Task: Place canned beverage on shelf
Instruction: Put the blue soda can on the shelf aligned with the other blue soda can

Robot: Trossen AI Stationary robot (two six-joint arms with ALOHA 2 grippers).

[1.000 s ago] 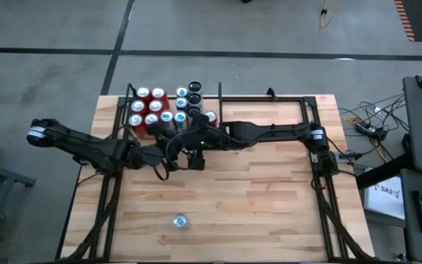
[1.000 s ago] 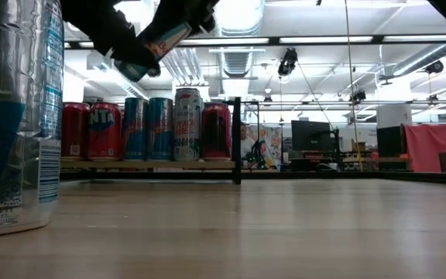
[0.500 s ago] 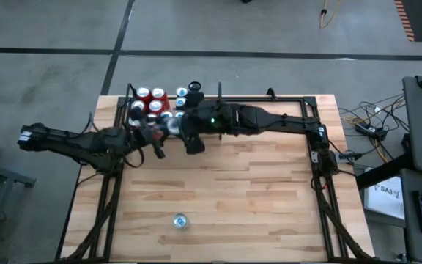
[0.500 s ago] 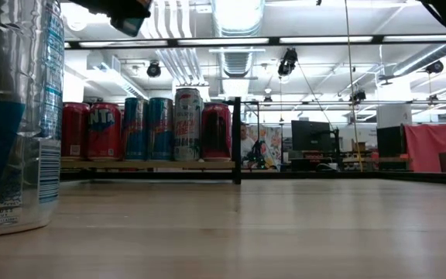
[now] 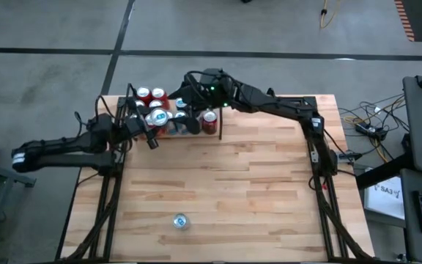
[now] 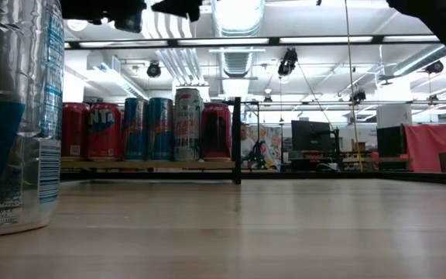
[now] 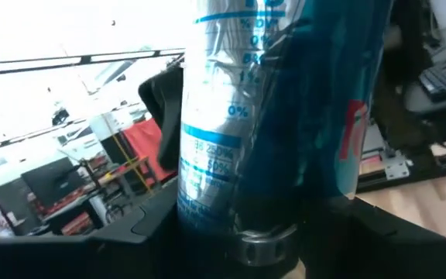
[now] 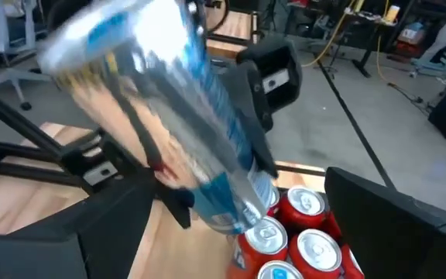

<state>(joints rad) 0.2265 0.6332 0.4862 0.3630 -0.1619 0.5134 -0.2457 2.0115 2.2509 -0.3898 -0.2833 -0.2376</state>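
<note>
The shelf (image 5: 134, 99) is the narrow black-framed bay at the table's far left. It holds several red, blue and silver cans (image 6: 149, 128) standing on its wood floor. My left gripper (image 5: 146, 126) is shut on a blue-and-silver can (image 5: 157, 117) just above the shelf's near edge; the can also shows in the left wrist view (image 7: 277, 116) and the right wrist view (image 8: 184, 132). My right gripper (image 5: 189, 103) hangs open over the shelved cans, its fingers (image 8: 76, 232) wide apart close by the held can and clear of it. My left gripper pinches the can's side wall (image 7: 207, 209) between its two fingers (image 8: 269, 77), which lie across the can near its lower end. The fingers come from the table's left side. The can is lifted clear and tilted above the red shelved cans.
Another can (image 5: 179, 220) stands alone near the table's near edge; it fills the left of the low view (image 6: 14, 116). A black frame post (image 5: 220, 110) divides the narrow bay from the wider bay (image 5: 269, 110) to its right. The mid-table is bare wood.
My left gripper has carried the can up and slightly toward the far edge, above the shelf's near edge. My right gripper has drawn away from just in front of the shelf toward the far edge and now hangs over the shelved cans.
</note>
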